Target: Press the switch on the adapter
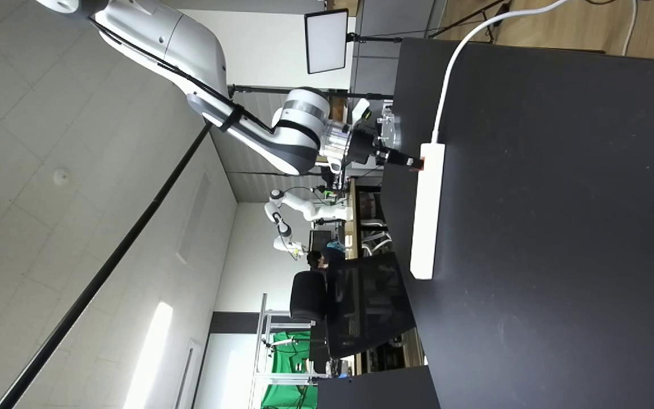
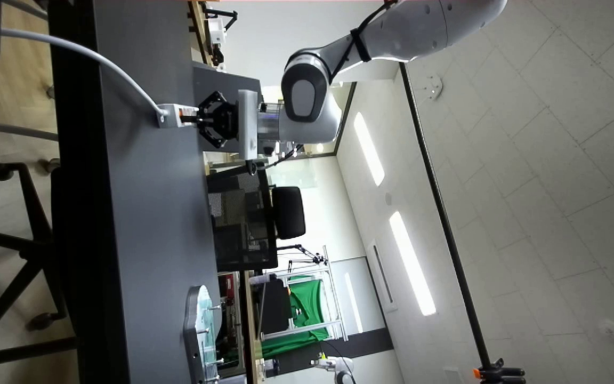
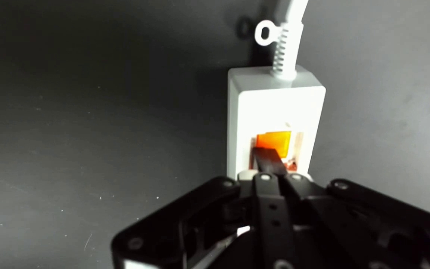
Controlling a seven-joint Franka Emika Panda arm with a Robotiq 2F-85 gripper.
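The adapter is a long white power strip (image 1: pixel 427 221) lying on the dark table, also seen end-on in an exterior view (image 2: pixel 168 117). In the wrist view, the cable end of the adapter (image 3: pixel 280 106) shows an orange, lit switch (image 3: pixel 279 141). My gripper (image 3: pixel 269 154) is shut, with its fingertips together and nothing visible between them. The tips are at the switch and hide its lower part. Both exterior views show the gripper (image 1: pixel 418 163) (image 2: pixel 185 118) pointing down onto the adapter at the switch, seemingly touching it. How far the switch is pressed cannot be told.
The dark table (image 1: pixel 560 227) bears the adapter. A white cable (image 1: pixel 446 85) runs from its end over the table edge. A clear, thick-rimmed piece with metal posts (image 2: pixel 200 336) stands on the table, away from the adapter. A black mesh chair (image 2: pixel 240 218) stands beyond the table edge.
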